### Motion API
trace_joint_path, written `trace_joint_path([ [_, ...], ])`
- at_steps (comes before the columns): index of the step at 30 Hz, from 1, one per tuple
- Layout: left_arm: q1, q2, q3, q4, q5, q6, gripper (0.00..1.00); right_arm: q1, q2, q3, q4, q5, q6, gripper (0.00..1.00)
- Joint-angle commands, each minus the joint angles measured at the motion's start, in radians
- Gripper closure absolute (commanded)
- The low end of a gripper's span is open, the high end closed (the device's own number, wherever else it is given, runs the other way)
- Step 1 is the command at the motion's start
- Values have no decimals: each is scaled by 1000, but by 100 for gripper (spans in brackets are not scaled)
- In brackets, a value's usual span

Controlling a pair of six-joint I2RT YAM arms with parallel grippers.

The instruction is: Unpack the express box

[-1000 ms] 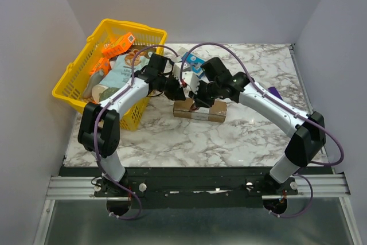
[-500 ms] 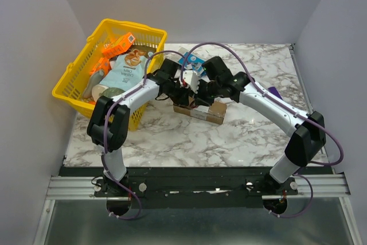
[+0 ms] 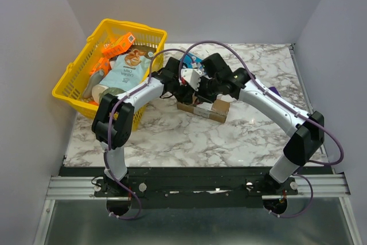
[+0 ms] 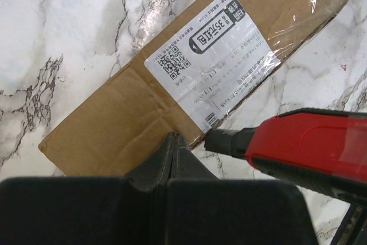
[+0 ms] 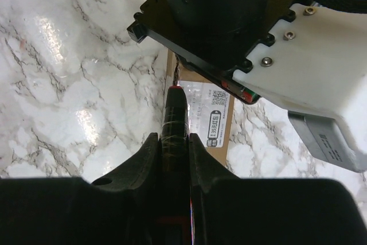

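The express box (image 3: 205,111), a long brown carton with a white label (image 4: 215,67), lies flat on the marble table. My left gripper (image 4: 174,136) is shut with nothing in it, and its tips rest on the carton's top by the label's edge (image 3: 184,92). My right gripper (image 5: 173,137) is shut on a red-and-black cutter (image 5: 175,113). The cutter's black tip (image 4: 226,142) sits at the carton's long edge beside the label, right next to the left fingertips. In the right wrist view the left wrist hides most of the express box (image 5: 225,142).
A yellow basket (image 3: 73,82) holding packets and an orange item stands at the back left, close to the left arm. A small blue-and-white box (image 3: 192,60) lies behind the grippers. A purple bar (image 3: 274,91) shows behind the right forearm. Grey walls enclose three sides.
My left arm has come down, bringing its shut gripper onto the carton. The carton has turned slightly and shifted right. The right gripper with the cutter has barely moved.
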Motion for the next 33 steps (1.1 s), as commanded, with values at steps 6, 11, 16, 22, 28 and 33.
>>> trace_joint_path([
  [6,4,82,-28,-59,-154,65,100,-1,43,105,-218,73,48,100],
  [11,4,91,-8,-64,-147,59,100,-1,55,90,-241,82,43,99],
  [16,4,104,9,-67,-142,56,100,-1,49,58,-242,91,49,99],
  [22,4,110,17,-73,-159,77,100,-24,3,12,-267,143,36,100],
  [28,4,122,29,-90,-176,108,100,-35,-21,-13,-322,162,43,100],
  [33,4,131,29,-85,-188,138,100,-42,-54,-54,-317,157,11,100],
])
